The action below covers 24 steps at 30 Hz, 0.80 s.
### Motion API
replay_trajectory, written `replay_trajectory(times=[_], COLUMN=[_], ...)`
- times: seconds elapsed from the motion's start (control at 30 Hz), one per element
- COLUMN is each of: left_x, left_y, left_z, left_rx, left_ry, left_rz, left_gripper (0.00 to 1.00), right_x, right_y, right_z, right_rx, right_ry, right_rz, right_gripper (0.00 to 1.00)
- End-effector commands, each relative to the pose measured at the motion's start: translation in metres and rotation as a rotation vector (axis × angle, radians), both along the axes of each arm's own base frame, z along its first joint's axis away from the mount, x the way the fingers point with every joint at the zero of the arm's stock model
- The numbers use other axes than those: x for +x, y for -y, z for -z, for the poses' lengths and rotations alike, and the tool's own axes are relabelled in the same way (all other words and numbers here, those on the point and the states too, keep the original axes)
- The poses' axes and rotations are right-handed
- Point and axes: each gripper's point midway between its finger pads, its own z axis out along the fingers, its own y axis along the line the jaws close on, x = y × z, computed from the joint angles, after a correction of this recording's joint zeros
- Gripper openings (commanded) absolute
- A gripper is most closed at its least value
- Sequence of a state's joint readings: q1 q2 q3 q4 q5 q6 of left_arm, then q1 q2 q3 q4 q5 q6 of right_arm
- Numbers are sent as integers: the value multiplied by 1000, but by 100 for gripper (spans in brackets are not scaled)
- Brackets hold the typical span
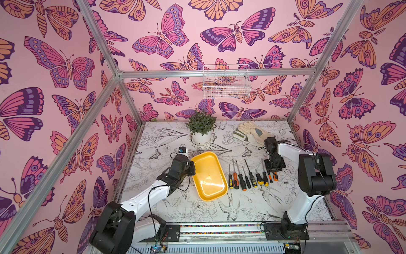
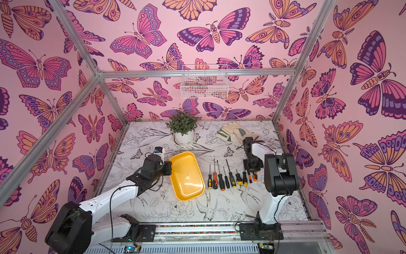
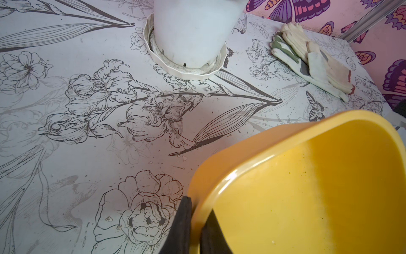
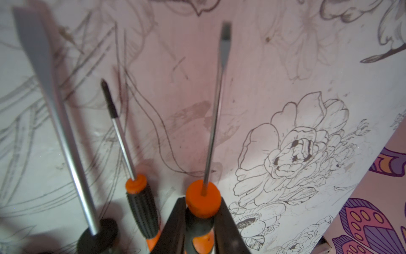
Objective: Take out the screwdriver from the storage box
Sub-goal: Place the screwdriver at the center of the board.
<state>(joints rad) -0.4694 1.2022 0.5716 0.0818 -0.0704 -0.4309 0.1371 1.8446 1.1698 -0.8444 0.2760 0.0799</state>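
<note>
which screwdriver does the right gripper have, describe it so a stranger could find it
Find the yellow storage box; a row of screwdrivers lies beside it. At the row's end farthest from the box, the right gripper clamps the screwdriver. Its orange-and-black handle carries a thin flat-tipped shaft, unlike the cross-tipped neighbour.

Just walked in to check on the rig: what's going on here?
The left gripper is shut on the rim of the yellow storage box, which is empty. The right gripper is closed on the orange-and-black handle of a screwdriver at the end of the row of other screwdrivers lying on the table beside the box.
</note>
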Motion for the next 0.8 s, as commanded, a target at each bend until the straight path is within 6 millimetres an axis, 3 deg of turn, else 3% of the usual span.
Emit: replay_trajectory(times=[0.0,0.37,0.77], left_x=[6,5,2], left_y=[3,4,6], left_z=[-7,-8,-12], left_rx=[-24,-17,-28], left_ry=[21,27,38], left_rz=[2,15,34], left_gripper=[0,0,0], right_x=[1,0,0], right_y=[4,3,4], right_z=[-3,-1,-5], right_rx=[-1,6,3], right_ry=[-19,-25,-14], right_rz=[17,19,20], right_gripper=[13,25,29])
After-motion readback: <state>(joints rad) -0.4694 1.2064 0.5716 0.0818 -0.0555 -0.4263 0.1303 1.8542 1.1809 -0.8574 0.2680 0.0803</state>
